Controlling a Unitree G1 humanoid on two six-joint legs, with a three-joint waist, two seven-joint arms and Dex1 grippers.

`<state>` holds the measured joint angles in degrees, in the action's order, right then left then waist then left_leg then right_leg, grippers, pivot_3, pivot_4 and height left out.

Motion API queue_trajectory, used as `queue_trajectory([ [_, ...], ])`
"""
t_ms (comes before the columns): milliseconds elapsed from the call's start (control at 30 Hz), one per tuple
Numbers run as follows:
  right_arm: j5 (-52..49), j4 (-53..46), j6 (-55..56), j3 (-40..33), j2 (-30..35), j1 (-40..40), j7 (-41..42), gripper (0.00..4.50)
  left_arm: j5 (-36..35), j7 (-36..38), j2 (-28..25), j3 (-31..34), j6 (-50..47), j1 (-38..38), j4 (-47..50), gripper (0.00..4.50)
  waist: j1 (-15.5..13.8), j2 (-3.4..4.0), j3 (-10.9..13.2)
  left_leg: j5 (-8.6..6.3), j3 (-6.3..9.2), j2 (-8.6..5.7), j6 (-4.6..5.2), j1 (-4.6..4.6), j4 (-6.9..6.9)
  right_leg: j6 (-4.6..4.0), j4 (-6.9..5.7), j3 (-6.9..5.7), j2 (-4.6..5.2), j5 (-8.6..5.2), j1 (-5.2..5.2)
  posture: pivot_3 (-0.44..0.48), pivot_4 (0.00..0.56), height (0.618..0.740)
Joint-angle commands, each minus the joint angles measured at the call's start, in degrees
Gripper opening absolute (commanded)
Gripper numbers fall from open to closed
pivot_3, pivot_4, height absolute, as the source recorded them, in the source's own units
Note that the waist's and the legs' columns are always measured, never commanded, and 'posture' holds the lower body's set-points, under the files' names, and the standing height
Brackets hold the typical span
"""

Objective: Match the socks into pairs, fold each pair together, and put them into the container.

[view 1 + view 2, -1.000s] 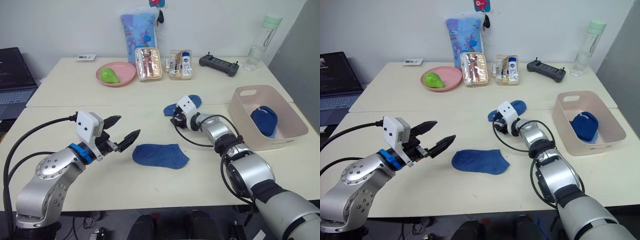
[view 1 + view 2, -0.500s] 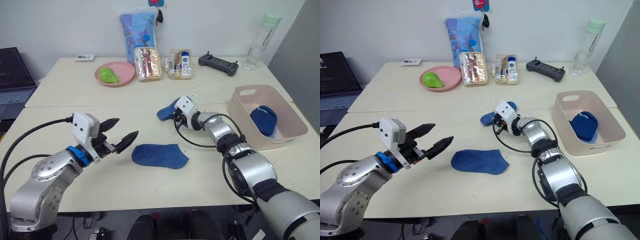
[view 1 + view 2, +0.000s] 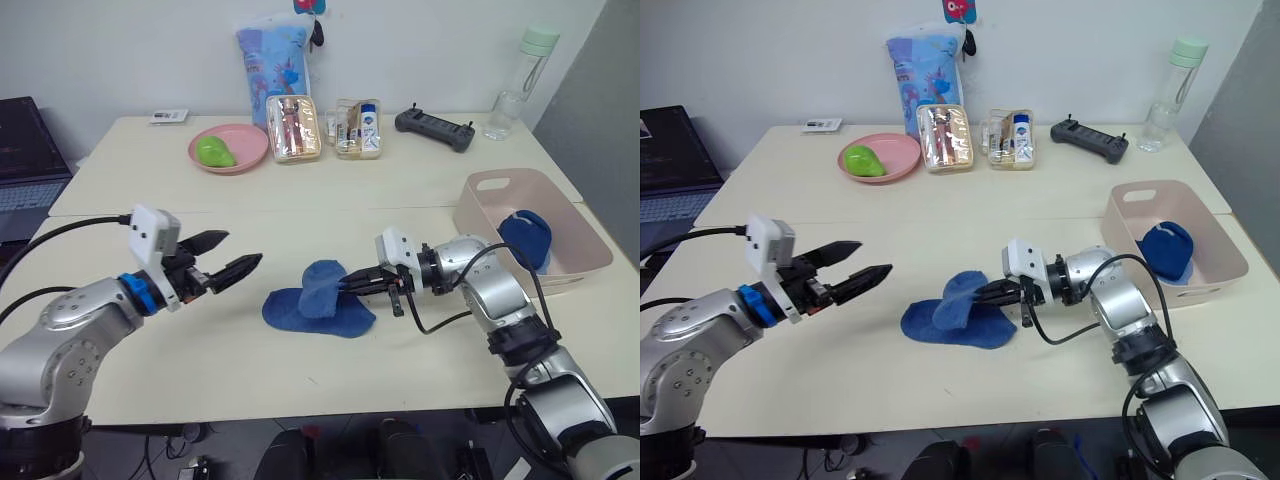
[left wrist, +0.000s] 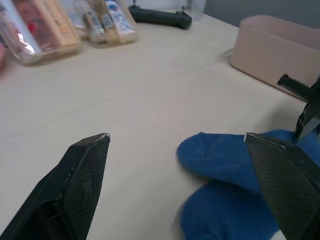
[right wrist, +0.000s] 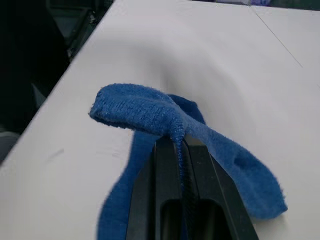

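Left claw: your left claw (image 3: 232, 267) hangs well above the counter (image 3: 200, 370), fingers spread wide, holding nothing, aimed at the flat sock.
Flat sock: one blue sock (image 3: 300, 318) lies flat on the near counter, between your two claws.
Right claw: your right claw (image 3: 352, 284) is pinched shut on a second blue sock (image 3: 322, 288), which droops over the flat one and touches it.
Tub: the pink tub (image 3: 565, 270) sits further back on your right, with one folded blue bundle (image 3: 527, 238) inside.
Count: two loose socks, one bundle, one tub.
Progress: judging by this, one pair is stowed; this pair is stacked but not folded or stowed.
Far edge: plate (image 3: 228, 148), patterned bag (image 3: 275, 55), bottle (image 3: 518, 82).
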<state>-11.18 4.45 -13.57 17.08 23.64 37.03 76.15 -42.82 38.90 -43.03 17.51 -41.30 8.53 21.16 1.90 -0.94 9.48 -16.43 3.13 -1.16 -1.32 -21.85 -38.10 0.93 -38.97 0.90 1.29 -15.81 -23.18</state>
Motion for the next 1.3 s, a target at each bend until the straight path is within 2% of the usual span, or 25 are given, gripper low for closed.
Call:
queue_trajectory([
  [33, -1.2, -6.4, 1.3, 1.8, 1.3, -3.6, 1.1, 0.02, 6.1, 2.7, -0.4, -7.1, 3.1, 5.5, -5.8, 4.50, -0.3, -0.01, 0.0, 0.00, 0.02, 0.00, 0.00, -0.01, 0.01, -0.01, 0.00, -0.02, -0.01, 0.00, -0.01, 0.000, 0.150, 0.740],
  [200, 2.4, -7.8, 6.7, 6.0, 3.4, -7.7, 1.5, 0.02, 16.7, 6.6, 2.0, -17.8, 10.4, 12.7, -18.8, 4.50, -0.5, -0.03, 0.0, 0.04, -0.03, -0.08, -0.07, -0.06, -0.03, -0.03, 0.04, 0.04, 0.01, -0.02, 0.02, 0.000, 0.150, 0.740],
  [367, 3.7, -6.3, 9.0, 6.7, 4.0, -9.2, -0.3, 0.02, 20.6, 9.4, 5.2, -20.6, 15.0, 16.6, -26.2, 4.50, -0.3, -0.11, 0.0, 0.04, -0.05, -0.08, -0.07, -0.08, -0.06, -0.03, 0.03, 0.03, 0.02, -0.02, -0.02, 0.000, 0.150, 0.740],
  [467, 2.9, -7.5, 9.0, 5.0, 5.4, -10.6, -1.2, 0.78, 23.5, 12.4, 7.4, -24.0, 18.4, 20.4, -30.7, 4.50, -0.4, -0.11, 0.0, 0.05, 0.01, -0.03, -0.09, -0.08, -0.03, -0.03, 0.01, -0.04, -0.01, -0.02, -0.04, 0.000, 0.150, 0.740],
  [567, 0.4, -11.8, 5.0, 3.2, 8.6, -12.0, -0.5, 1.77, 24.0, 15.0, 9.0, -24.8, 19.2, 23.3, -33.1, 4.50, -0.7, -0.12, 0.0, 0.07, 0.05, -0.07, -0.11, -0.14, -0.09, -0.03, 0.02, -0.05, 0.00, -0.02, 0.00, 0.000, 0.150, 0.740],
  [767, -2.7, -18.1, -1.7, -0.1, 13.6, -15.3, -2.2, 1.77, 26.5, 17.7, 10.6, -25.8, 21.2, 26.5, -37.2, 4.50, -0.6, -0.14, 0.0, 0.06, 0.05, -0.09, -0.09, -0.16, -0.18, -0.02, 0.01, -0.04, 0.01, -0.02, 0.00, 0.000, 0.150, 0.740],
  [933, -4.1, -19.6, -6.9, -2.3, 11.8, -15.4, -8.0, 1.77, 29.5, 20.4, 12.0, -27.8, 24.0, 27.1, -41.3, 4.50, -0.3, -0.15, 0.0, 0.06, 0.04, -0.07, -0.09, -0.14, -0.16, -0.02, -0.03, -0.03, -0.01, -0.02, 0.00, 0.000, 0.150, 0.740],
  [1067, -4.9, -20.9, -9.6, -2.0, 12.1, -16.3, -9.5, 1.80, 30.2, 22.4, 12.5, -28.1, 24.9, 26.9, -42.9, 3.60, -0.4, -0.15, 0.0, 0.06, 0.05, -0.08, -0.09, -0.18, -0.17, -0.02, 0.00, -0.04, -0.01, -0.02, 0.00, 0.000, 0.150, 0.740],
  [1300, -4.9, -20.1, -9.8, -2.3, 12.2, -17.8, -11.0, 1.80, 28.6, 23.0, 12.9, -26.0, 23.9, 25.9, -41.1, 1.24, -0.4, -0.16, 0.0, 0.06, 0.05, -0.09, -0.09, -0.18, -0.19, -0.01, -0.02, -0.02, 0.00, -0.03, 0.00, 0.000, 0.150, 0.740],
])
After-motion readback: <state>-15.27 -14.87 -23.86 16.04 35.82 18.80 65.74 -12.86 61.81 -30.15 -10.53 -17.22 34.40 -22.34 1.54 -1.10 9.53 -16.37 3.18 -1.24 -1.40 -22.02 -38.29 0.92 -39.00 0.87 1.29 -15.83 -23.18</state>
